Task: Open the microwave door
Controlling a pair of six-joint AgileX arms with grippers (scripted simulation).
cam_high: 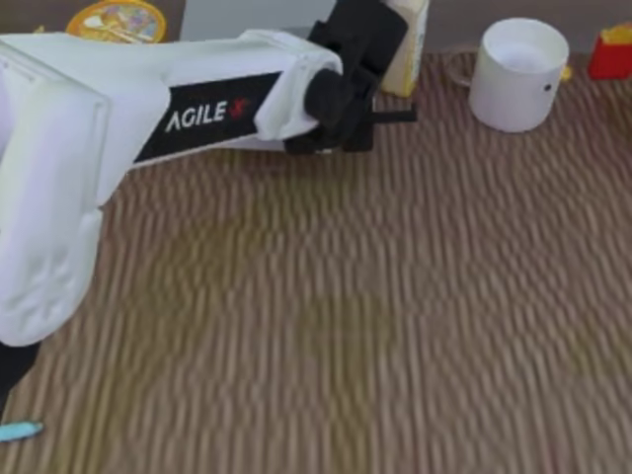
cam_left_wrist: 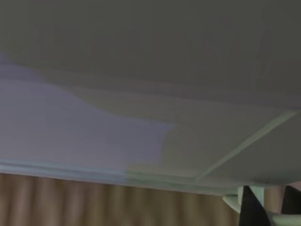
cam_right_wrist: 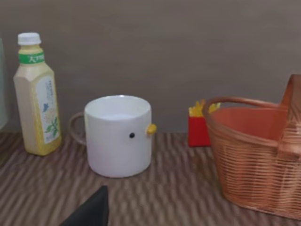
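Top view: my left claw (cam_high: 400, 116) reaches the microwave (cam_high: 252, 18) at the tabletop's far edge; I cannot tell its grip. Misjudging the microwave door (cam_left_wrist: 141, 117), I might shove the bottle (cam_high: 407, 49).

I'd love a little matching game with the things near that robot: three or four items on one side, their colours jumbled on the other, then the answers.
Things:
1. bottle
2. cup
3. fries box
4. basket

Colours:
A. red
B. orange-brown
C. pale yellow with a white cap
D. white

Pairs: 1-C, 2-D, 3-A, 4-B
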